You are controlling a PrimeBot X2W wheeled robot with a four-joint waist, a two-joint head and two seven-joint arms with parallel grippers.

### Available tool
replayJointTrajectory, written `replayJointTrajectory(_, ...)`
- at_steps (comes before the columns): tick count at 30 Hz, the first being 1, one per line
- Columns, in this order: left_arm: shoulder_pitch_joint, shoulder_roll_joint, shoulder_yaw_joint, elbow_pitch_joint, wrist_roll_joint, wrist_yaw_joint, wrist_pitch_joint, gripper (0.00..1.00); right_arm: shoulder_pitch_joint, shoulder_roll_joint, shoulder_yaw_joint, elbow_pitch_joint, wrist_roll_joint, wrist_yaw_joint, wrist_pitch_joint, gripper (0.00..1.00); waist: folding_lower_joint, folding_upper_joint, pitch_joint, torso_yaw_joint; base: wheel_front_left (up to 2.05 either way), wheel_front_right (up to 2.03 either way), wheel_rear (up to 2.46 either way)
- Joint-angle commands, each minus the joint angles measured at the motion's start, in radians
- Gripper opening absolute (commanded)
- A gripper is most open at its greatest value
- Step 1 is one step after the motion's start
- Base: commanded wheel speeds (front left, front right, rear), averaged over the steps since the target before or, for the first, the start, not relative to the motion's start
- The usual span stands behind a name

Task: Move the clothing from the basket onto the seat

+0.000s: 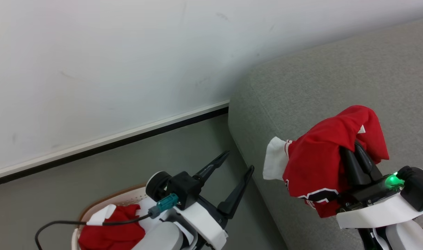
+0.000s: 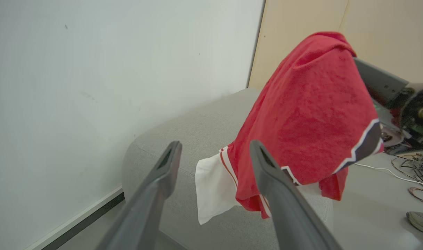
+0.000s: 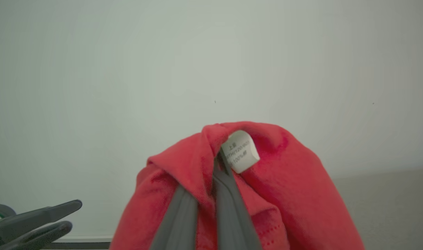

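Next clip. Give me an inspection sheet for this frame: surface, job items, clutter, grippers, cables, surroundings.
Surface: grey fabric seat, rounded edge, beside the wall.
Job's things: held garment draped over the right gripper, above the seat, not laid down; second garment in the basket on the floor.
Clutter: shoe on the floor.
Grippers: left gripper open, holding nothing; right gripper shut on the held garment.
Cables: black cable loops from the left arm; loose wires on the floor.
Surroundings: white wall, grey floor.
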Motion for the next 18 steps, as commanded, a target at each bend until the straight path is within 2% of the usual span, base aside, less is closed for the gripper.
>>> replayJointTrajectory(1, 0.001, 0.006, 0.0, 0.006, 0.012, -0.002, 0.0, 1.0, 0.014, 0.003, -0.009, -0.016, -0.004, -0.002, 0.0, 0.0, -0.0001, -0.0001, 0.017, -0.05, 0.0, 0.0, 0.0)
replayJointTrajectory(9, -0.02, -0.002, -0.022, 0.021, 0.03, -0.015, 0.0, 1.0, 0.012, -0.004, -0.045, -0.059, -0.019, -0.002, 0.0, 0.0, -0.0001, -0.0001, 0.052, -0.105, 0.0, 0.0, 0.0)
replayJointTrajectory(18, -0.058, 0.003, -0.04, 0.022, 0.042, -0.023, 0.0, 1.0, -0.084, -0.028, -0.104, -0.064, 0.007, -0.002, 0.0, 0.0, -0.0001, -0.0001, 0.131, -0.079, 0.0, 0.0, 0.0)
